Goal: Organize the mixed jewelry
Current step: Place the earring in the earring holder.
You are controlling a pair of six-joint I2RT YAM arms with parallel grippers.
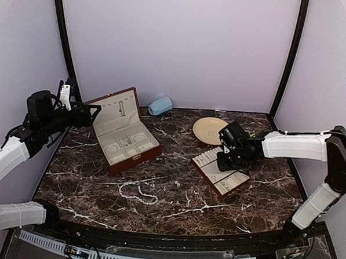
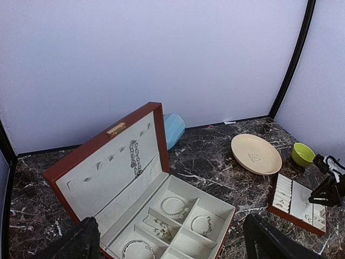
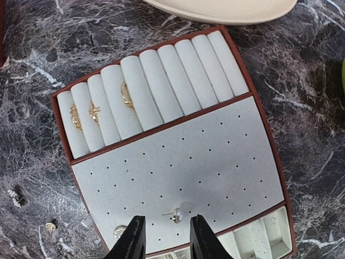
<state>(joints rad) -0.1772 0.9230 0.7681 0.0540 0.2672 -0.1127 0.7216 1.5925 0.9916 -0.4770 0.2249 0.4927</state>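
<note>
A strand of white pearl beads [image 1: 138,192] lies on the marble table near the front, with tiny silvery pieces [image 1: 176,183] beside it. My right gripper [image 1: 222,162] hovers open just above the cream slotted tray [image 1: 235,180]. In the right wrist view a small stud earring [image 3: 177,215] lies loose on the tray's perforated pad [image 3: 215,156], just ahead of my open right gripper [image 3: 166,238]. A few rings [image 3: 95,112] sit in the tray's slots. Tiny pieces [image 3: 16,197] lie on the table left of the tray. My left gripper [image 1: 91,114] is open and empty, raised by the box lid.
The red-brown box [image 1: 138,157] stands open at the left with bracelets [image 2: 175,206] in its cream compartments and a chain [image 2: 135,157] on the lid. A cream plate [image 1: 209,130], a blue object [image 1: 160,105] and a green bowl [image 2: 303,154] stand at the back.
</note>
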